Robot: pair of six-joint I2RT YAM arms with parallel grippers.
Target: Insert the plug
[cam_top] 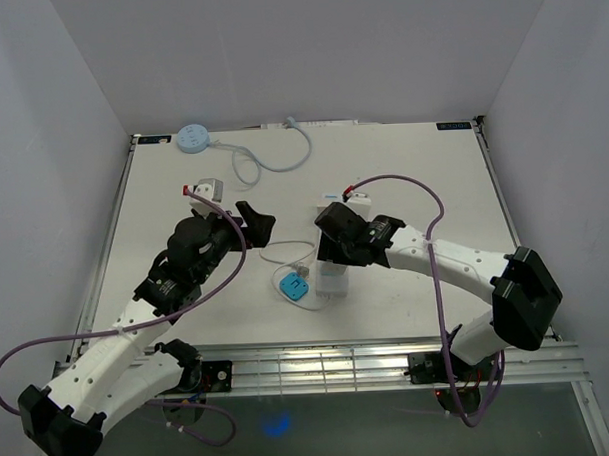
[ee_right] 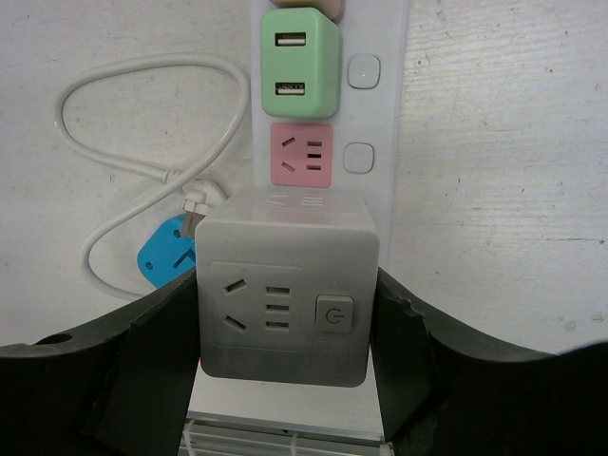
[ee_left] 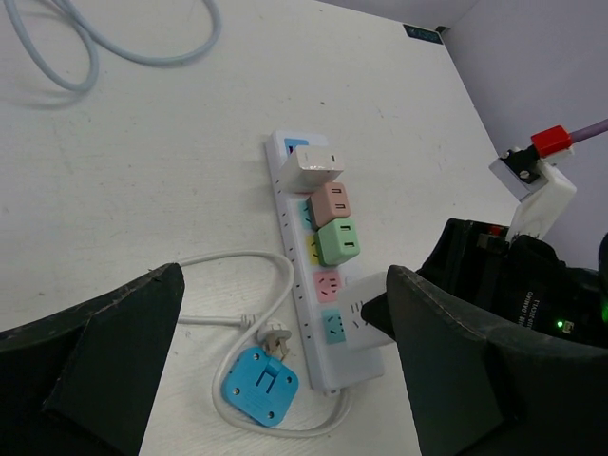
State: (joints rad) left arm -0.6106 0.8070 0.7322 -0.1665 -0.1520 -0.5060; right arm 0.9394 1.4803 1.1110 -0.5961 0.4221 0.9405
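Note:
A white power strip (cam_top: 331,277) lies mid-table with white, pink and green adapters (ee_left: 337,241) plugged in. It also shows in the left wrist view (ee_left: 292,237) and the right wrist view (ee_right: 380,104). My right gripper (ee_right: 285,313) is shut on a grey cube plug (ee_right: 283,290) with its own socket and button. It holds the plug over the strip's near end, just below the free pink socket (ee_right: 302,154). Whether its pins are seated is hidden. From the left wrist view the plug (ee_left: 366,313) is beside the teal socket. My left gripper (ee_left: 283,285) is open and empty, left of the strip.
A blue square plug holder (cam_top: 294,286) and the strip's white cord (ee_left: 237,261) lie just left of the strip's near end. A round light-blue device (cam_top: 192,138) with a looped cable sits at the back left. A small white camera sits on the left arm.

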